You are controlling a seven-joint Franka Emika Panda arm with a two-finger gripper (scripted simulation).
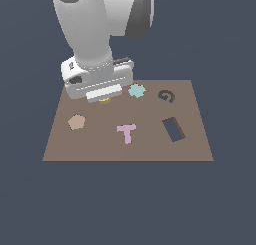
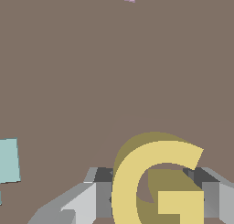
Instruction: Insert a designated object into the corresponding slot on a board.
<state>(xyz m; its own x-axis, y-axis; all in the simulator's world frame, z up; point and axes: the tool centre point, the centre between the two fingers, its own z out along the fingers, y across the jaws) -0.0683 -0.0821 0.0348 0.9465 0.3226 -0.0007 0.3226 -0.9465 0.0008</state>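
now the gripper [image 2: 153, 198] sits low over the far part of the board [image 1: 100, 146], toward the exterior view's left, its grey fingers [image 2: 82, 202] pressed against either side of the yellow g-shaped block [image 2: 137, 182], clamping it. in the exterior view only a sliver of that block [image 1: 104, 101] shows under the hand. the g-shaped slot [image 1: 166, 96] lies well apart toward the exterior view's right, past a pale teal piece [image 1: 136, 91]. nearer the front lie a tan pentagon [image 1: 76, 122], a pink t-shaped piece [image 1: 127, 132] and a dark rectangular hole [image 1: 173, 129].

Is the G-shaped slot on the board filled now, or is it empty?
Empty. The G-shaped slot shows as a dark recess in the board, while the yellow G piece sits between the gripper fingers.
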